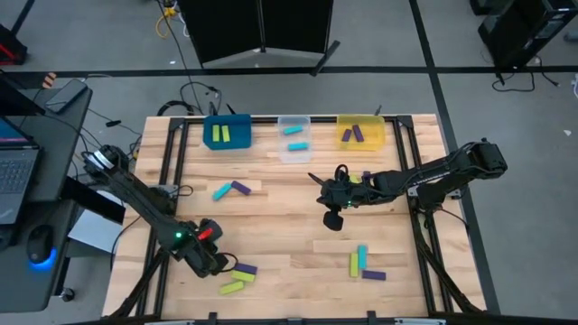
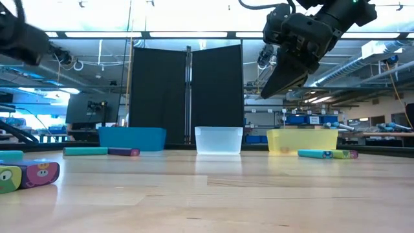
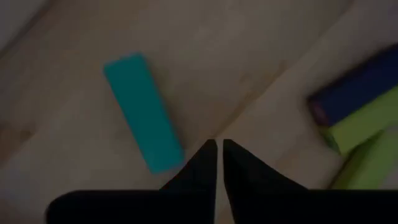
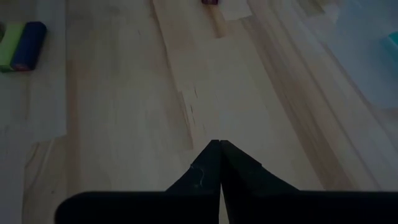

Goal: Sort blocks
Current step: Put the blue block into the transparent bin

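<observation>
The blocks are small bars in lime green, cyan and purple. A cyan block [image 3: 143, 112] lies flat on the table just beside my left gripper [image 3: 217, 146], which points down near the table's front left [image 1: 217, 264]. A narrow gap shows between its fingers and nothing is in it. A purple block [image 1: 246, 268] and two green blocks [image 1: 237, 282] lie just right of it. My right gripper [image 1: 332, 206] hangs shut and empty above the table's middle right [image 2: 266, 94].
At the far edge stand a blue bin [image 1: 228, 143] holding green blocks, a clear bin [image 1: 293, 149] holding cyan blocks and a yellow bin [image 1: 360, 143] holding purple blocks. Loose blocks lie at centre left [image 1: 231, 190] and front right [image 1: 363, 264]. Bare wood lies between them.
</observation>
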Robot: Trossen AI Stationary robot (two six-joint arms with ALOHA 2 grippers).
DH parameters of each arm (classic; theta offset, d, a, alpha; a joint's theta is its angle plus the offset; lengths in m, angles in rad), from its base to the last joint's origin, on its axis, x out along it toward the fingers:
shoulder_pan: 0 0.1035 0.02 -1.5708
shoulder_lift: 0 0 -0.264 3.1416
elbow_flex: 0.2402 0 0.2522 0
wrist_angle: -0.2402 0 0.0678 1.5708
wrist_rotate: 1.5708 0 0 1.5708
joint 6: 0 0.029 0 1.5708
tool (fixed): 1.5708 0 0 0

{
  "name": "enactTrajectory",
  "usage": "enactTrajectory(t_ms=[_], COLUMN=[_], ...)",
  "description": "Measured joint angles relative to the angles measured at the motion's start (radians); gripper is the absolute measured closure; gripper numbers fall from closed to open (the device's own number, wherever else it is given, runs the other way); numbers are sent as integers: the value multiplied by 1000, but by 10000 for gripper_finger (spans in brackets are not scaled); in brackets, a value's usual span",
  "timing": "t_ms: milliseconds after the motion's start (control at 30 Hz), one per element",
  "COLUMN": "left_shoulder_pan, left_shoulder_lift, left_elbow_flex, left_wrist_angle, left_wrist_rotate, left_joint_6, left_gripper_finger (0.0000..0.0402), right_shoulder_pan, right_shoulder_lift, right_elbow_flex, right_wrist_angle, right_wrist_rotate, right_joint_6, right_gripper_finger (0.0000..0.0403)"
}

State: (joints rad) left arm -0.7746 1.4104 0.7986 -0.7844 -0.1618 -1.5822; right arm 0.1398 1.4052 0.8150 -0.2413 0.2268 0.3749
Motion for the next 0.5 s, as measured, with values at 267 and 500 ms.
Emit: enactTrajectory(t_ms=[267,500], left_shoulder_pan=[9,10], left_shoulder_lift=[56,70], left_elbow_flex=[0,-4], left_wrist_angle=[-148,-166], left_wrist_rotate=[18,-5], left_joint_6=[-78,-99], left_gripper_finger=[269,207], right_shoulder_pan=[0,0], right_shoulder_lift=[0,0], right_elbow_flex=[0,0], right_wrist_angle=[-5,-7], right_wrist_rotate=[0,0], right_joint_6=[-1,0], right_gripper_finger=[386,389])
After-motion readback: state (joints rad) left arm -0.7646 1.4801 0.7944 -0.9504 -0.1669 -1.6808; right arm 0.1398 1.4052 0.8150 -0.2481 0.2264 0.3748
